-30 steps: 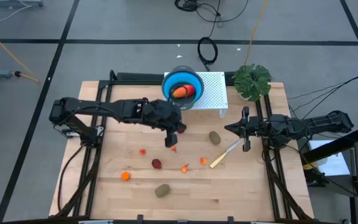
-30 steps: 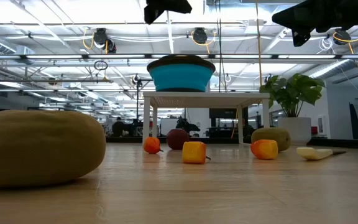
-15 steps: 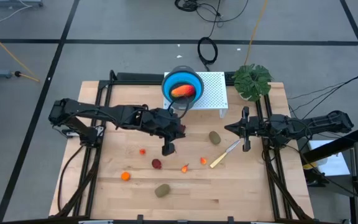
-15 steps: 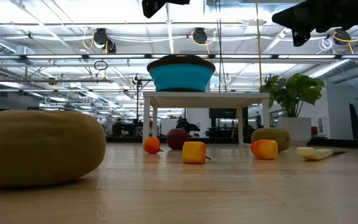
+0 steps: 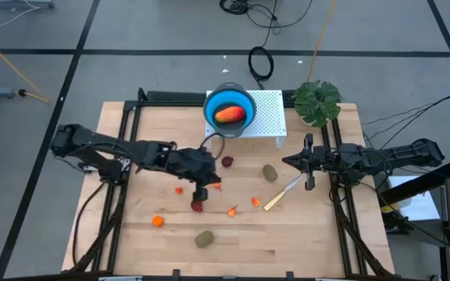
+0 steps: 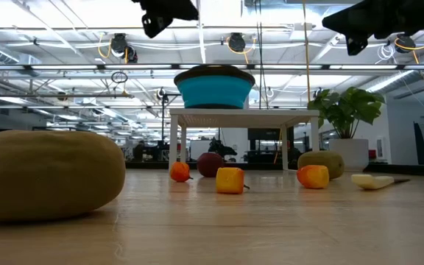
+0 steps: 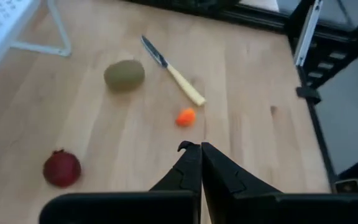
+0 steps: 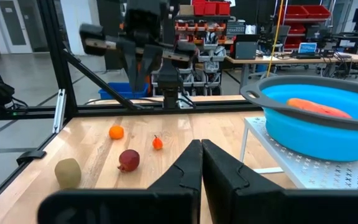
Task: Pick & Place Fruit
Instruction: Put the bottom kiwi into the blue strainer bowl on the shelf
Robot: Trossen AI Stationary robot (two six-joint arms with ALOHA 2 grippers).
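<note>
High view: my left claw (image 5: 200, 190) hangs over the wooden worktop (image 5: 131, 234), above a dark red ball fruit (image 5: 198, 206). The long red-orange-yellow fruit (image 5: 230, 115) lies in the blue round bowl (image 5: 209, 102) on the white perforated stand (image 5: 268, 109). My right claw (image 5: 308, 162) waits at the right edge.

Low view: a brownish-green oval fruit (image 6: 46, 174) sits nearest.

Left wrist view: my left claw's fingers are pressed together; another brownish-green oval (image 7: 124, 74) lies beside the yellow-handled knife (image 7: 173, 70).

Right wrist view: my right claw's fingers are pressed together.
</note>
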